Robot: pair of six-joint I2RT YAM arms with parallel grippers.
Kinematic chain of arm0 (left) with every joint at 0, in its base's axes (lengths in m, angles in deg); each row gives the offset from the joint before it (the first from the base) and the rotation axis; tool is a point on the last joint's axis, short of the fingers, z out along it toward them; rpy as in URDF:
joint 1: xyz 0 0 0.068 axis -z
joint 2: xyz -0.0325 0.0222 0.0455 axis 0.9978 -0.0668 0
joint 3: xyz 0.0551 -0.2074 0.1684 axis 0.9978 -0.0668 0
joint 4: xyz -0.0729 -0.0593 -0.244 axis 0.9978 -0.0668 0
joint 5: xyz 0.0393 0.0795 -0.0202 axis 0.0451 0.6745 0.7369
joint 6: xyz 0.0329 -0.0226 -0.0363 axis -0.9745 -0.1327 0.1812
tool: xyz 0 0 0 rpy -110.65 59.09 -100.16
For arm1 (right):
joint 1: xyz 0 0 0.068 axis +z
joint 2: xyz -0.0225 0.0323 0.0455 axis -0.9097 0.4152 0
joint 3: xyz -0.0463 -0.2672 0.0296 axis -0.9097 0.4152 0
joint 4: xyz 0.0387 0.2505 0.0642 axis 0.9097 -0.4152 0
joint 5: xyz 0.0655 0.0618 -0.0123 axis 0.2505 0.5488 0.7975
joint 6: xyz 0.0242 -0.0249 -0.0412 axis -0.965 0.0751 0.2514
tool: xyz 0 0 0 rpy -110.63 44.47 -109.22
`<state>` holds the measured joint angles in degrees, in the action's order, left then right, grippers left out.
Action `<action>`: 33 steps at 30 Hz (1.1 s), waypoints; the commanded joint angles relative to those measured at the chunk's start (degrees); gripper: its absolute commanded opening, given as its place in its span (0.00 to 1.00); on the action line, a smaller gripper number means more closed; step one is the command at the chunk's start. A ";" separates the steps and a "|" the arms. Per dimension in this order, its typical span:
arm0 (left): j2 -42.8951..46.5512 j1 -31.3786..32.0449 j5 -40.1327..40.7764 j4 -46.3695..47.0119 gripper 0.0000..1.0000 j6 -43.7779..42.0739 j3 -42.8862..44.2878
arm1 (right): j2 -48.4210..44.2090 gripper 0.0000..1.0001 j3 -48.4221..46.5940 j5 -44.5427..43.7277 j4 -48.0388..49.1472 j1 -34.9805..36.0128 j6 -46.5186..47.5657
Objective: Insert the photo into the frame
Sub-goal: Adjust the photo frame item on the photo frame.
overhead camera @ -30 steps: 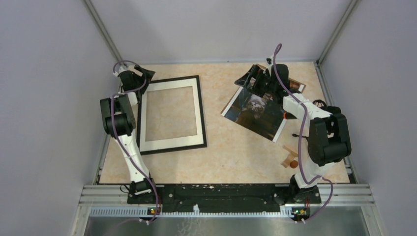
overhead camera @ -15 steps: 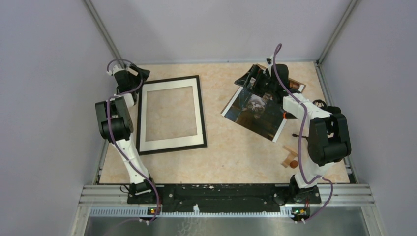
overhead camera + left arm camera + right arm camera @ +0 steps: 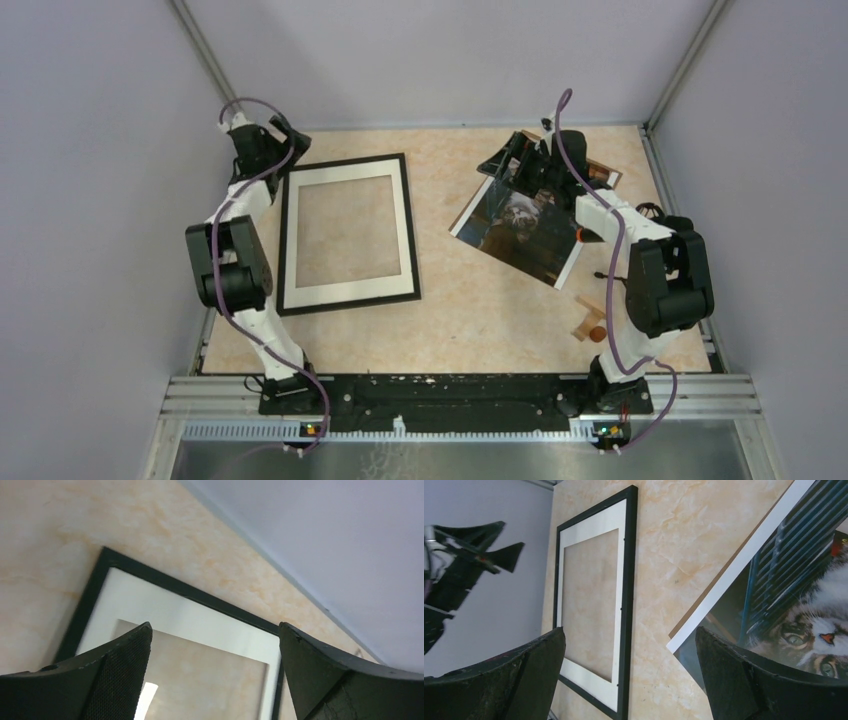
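The frame (image 3: 346, 163), a thin black border with a white mat inside, lies flat on the left half of the table. It also shows as the frame (image 3: 190, 591) in the left wrist view and the frame (image 3: 628, 580) in the right wrist view. The photo (image 3: 520, 228), a cat print with a white edge, lies tilted to the right; the photo (image 3: 804, 610) sits under my right finger. My left gripper (image 3: 290, 140) hovers open above the frame's far-left corner, empty (image 3: 215, 626). My right gripper (image 3: 503, 157) stands open over the photo's far corner, holding nothing (image 3: 630, 630).
A brown backing board (image 3: 602, 173) pokes out from under the photo's far edge. A small wooden piece with an orange ball (image 3: 590, 322) lies near the right arm. Grey walls close in the table on three sides; a metal rail (image 3: 450, 390) runs along the near edge.
The left arm has risen, lifting its open gripper higher near the frame's far-left corner. The right arm, photo and frame have not moved.
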<state>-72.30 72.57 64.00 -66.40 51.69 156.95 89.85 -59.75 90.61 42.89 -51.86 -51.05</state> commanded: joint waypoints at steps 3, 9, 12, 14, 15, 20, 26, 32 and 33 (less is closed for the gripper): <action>16.58 10.62 -10.36 -7.32 0.99 -4.46 -3.77 | 0.25 0.99 -5.79 -4.21 -5.27 2.25 7.24; 21.73 27.73 -10.61 -3.49 0.99 -6.66 -14.31 | -2.31 0.99 -8.58 -17.56 -22.49 6.44 19.22; 19.81 33.41 -11.29 -2.29 0.97 -6.14 -17.42 | -7.71 0.99 -3.23 -22.56 -27.42 6.79 20.03; 17.87 36.74 -11.41 -2.55 0.94 -6.28 -17.86 | -11.53 0.99 1.45 -25.58 -30.16 6.91 19.81; 16.71 38.28 -11.70 -2.81 0.93 -6.56 -17.84 | -13.10 0.99 3.63 -27.18 -31.24 6.85 19.37; 11.14 44.38 -10.51 -7.95 0.87 -11.27 -13.26 | -17.44 0.99 12.11 -30.72 -34.43 8.39 18.75; 8.95 45.31 -8.43 -8.47 0.89 -13.54 -11.31 | -18.24 0.94 15.01 -36.32 -39.17 9.59 18.06; 3.70 45.49 -8.18 -8.89 0.91 -12.55 -5.79 | -15.74 0.90 15.17 -45.77 -44.17 13.05 8.64; 2.73 45.59 -8.24 -9.03 0.91 -12.69 -4.73 | -15.42 0.91 15.36 -46.20 -44.33 13.57 7.53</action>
<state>-66.44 118.14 54.97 -76.39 40.04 148.06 73.61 -43.99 51.97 2.02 -41.20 -36.89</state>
